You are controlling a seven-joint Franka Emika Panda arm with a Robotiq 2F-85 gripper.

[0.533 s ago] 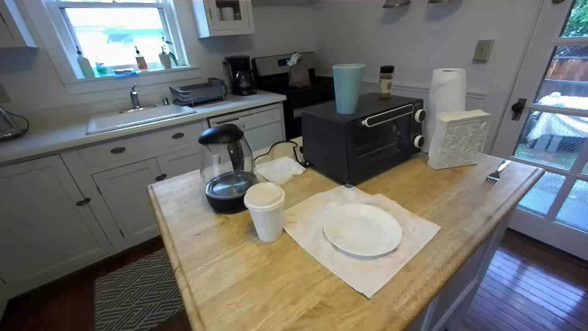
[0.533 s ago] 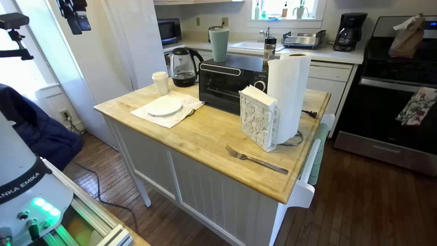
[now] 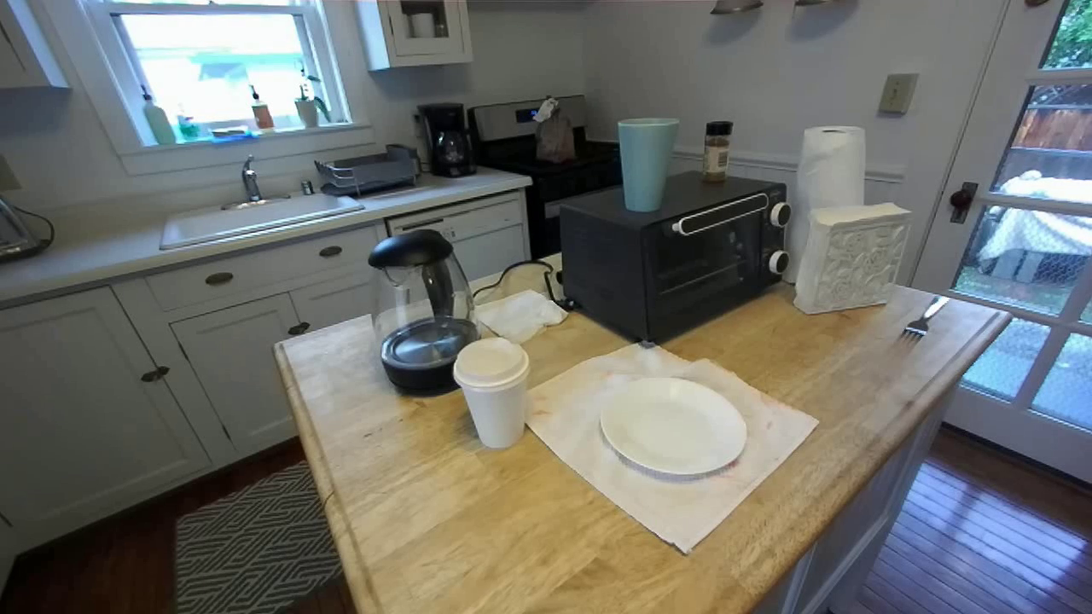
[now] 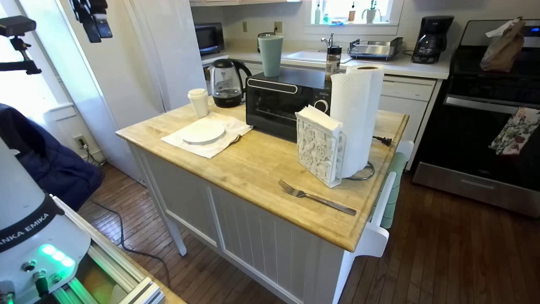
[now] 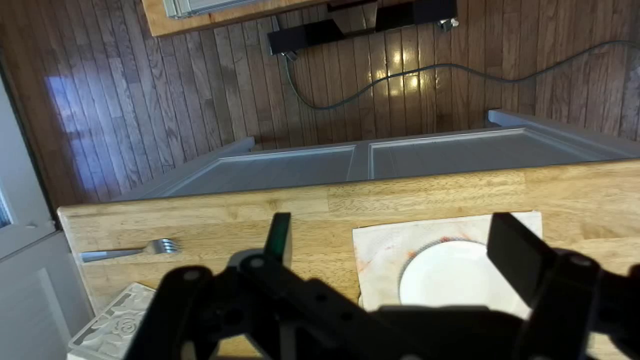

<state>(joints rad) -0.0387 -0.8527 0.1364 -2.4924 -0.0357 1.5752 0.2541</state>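
A robot gripper [image 5: 391, 222] hangs above the wooden tabletop [image 4: 253, 160] of a kitchen island, its two black fingers [image 5: 517, 255] set wide apart in the wrist view. In an exterior view it appears high at left, well apart from the surface and everything on it. Below the fingers in the wrist view is a white plate [image 3: 673, 425], lying flat on a spread, red-stained paper sheet [image 3: 665, 512]; the finger at right hides part of the plate there.

In an exterior view, a lidded white cup [image 3: 493, 401] stands upright just beside the sheet's left corner, with a glass kettle [image 3: 426, 345] on its far side. A crumpled white paper [image 3: 519, 315] lies between the kettle and a black toaster oven [image 3: 614, 273], which sits beyond the plate and carries a pale blue-green tumbler [image 3: 647, 166] and a black-capped spice jar [image 3: 717, 153], both upright.

Right of the oven stand a paper towel roll [image 4: 358, 122] and a floral-relief napkin holder [image 4: 318, 145]; whether the two touch cannot be told. A fork [image 4: 314, 197] lies near the tabletop's right end, tines turned left in an exterior view. On the far side of the room are a sink [image 3: 281, 228], a coffee maker [image 4: 432, 40] and a stove [image 4: 468, 126] topped by a brown paper bag [image 4: 504, 48].
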